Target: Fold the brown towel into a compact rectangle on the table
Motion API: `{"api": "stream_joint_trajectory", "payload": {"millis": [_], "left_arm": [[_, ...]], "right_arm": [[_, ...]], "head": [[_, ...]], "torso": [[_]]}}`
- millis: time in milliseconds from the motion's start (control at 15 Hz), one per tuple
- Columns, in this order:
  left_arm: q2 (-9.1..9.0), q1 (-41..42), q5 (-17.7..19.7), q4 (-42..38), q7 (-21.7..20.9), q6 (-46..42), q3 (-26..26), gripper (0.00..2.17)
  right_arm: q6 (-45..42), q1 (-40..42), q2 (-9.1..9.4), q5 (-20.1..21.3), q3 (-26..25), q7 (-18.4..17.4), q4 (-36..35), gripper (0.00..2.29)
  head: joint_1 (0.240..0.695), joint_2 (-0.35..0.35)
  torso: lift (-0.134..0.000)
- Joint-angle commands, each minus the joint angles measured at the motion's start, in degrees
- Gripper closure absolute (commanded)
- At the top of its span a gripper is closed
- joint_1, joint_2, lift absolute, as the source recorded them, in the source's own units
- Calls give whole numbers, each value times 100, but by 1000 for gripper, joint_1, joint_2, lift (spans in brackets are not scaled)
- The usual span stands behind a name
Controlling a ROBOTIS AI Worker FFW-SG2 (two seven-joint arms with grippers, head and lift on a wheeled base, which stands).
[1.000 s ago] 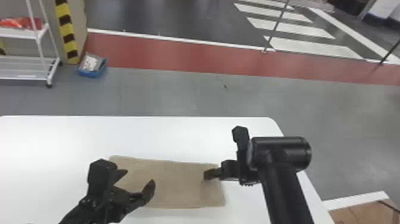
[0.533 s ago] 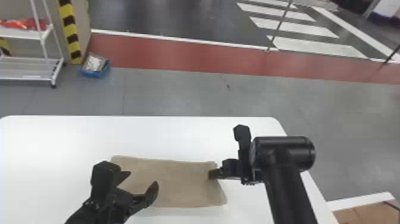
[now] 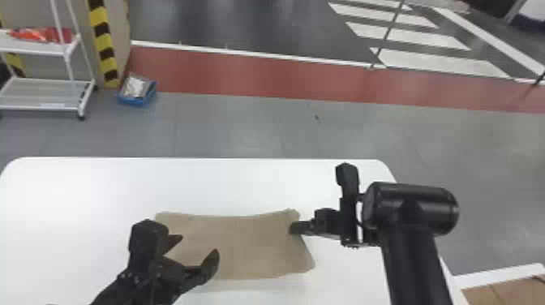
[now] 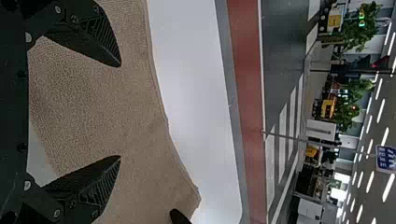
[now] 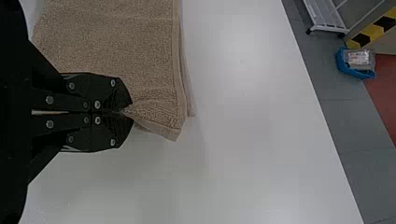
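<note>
One brown terry-cloth towel (image 3: 251, 247): lies as a wide, slightly wavy rectangle on the smooth white table (image 3: 81, 194); a second edge peeks out beside the top one, so it is probably doubled already.
Right gripper (image 5: 126, 111): black, at the towel's right-hand short edge, just short of the far corner; its jaws are pressed together, pinching a little bunch of fabric that puckers at the tips.
Left gripper (image 3: 198, 245): black, over the left part of the towel; its jaws are spread wide, and whether they touch the fabric I cannot tell.
Feel of the towel: likely light, soft and floppy, with a looped weave that gives good grip and will not break, though it may crease or sag between holds.
Where to take hold: near the corners of the short right edge, catching both layers.
Likely step: bringing that right edge over toward the left; a single pinch could skew the fold or separate the layers.
</note>
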Motion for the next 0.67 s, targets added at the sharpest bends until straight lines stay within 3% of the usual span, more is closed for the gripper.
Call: {"api": "stream_joint_trajectory", "payload": {"millis": [0,333,600], "left_arm": [[6,-77,6,232,-117,23,72,218],[-29,-279,32,760,-293,-135,222,319],[-55,-428,-73,1111,-213,-241,143,323]], "right_arm": [[142,-54,-11,-20,-13,9,-63,1474],[459,-239,-20,-275,-136,80,-160,1474],[1174,-274,32,-548,-48,53,-837,1474]], "head": [[695,-257],[695,-233],[695,-208]], "torso": [[0],[0],[0]]}}
